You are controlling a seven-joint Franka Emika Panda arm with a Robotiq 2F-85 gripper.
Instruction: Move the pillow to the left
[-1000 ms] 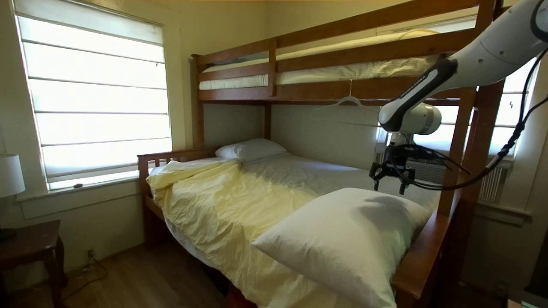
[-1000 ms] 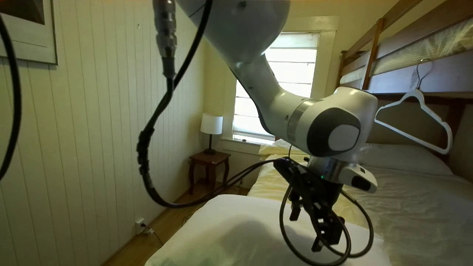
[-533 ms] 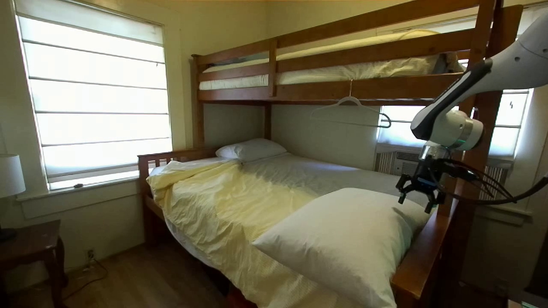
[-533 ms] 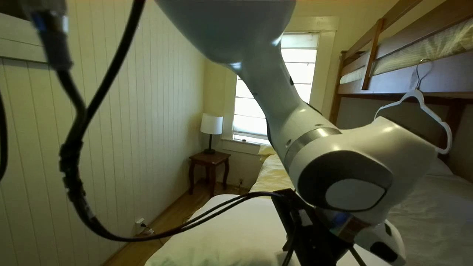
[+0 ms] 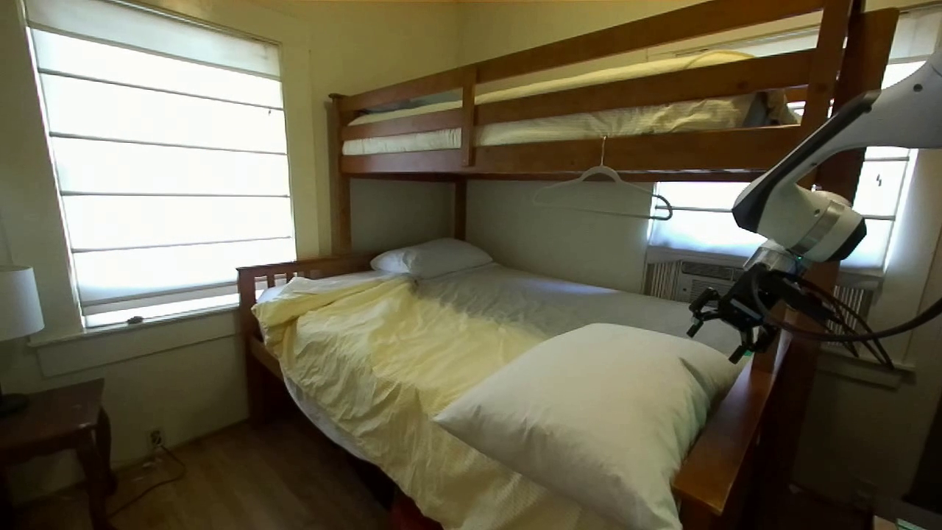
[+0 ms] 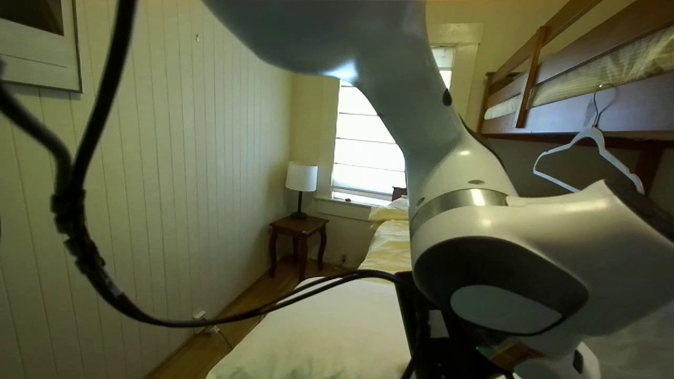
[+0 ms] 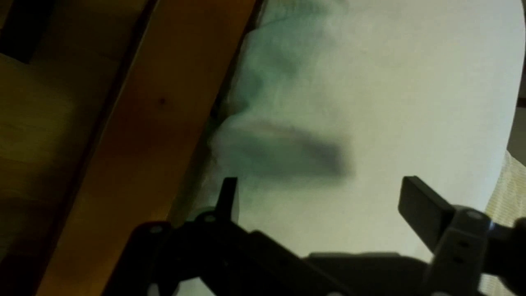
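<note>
**Large white pillow [image 5: 592,412] below a released gripper [image 7: 320,192]**

Two pillows: the large one on the lower bunk [image 5: 574,291], just beside a wooden end board [image 5: 726,442]; one smaller white pillow [image 5: 434,258] at the opposite end. The gripper's jaws stand wide apart. One robot arm [image 6: 458,168] partly hides the large one in an exterior view; one hanger [image 6: 594,133] hangs nearby.

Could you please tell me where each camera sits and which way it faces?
In an exterior view: beside the bed, facing diagonally across it and the big pillow; arm and open pincer at right.
In an exterior view: behind the arm, facing along the bed toward lamp and window; arm looms large.
Wrist view: on the arm's end, facing down on big pillow and wooden rail; pincer fingers at bottom.
Both exterior views share big pillow, lamp, window and hanger.
</note>
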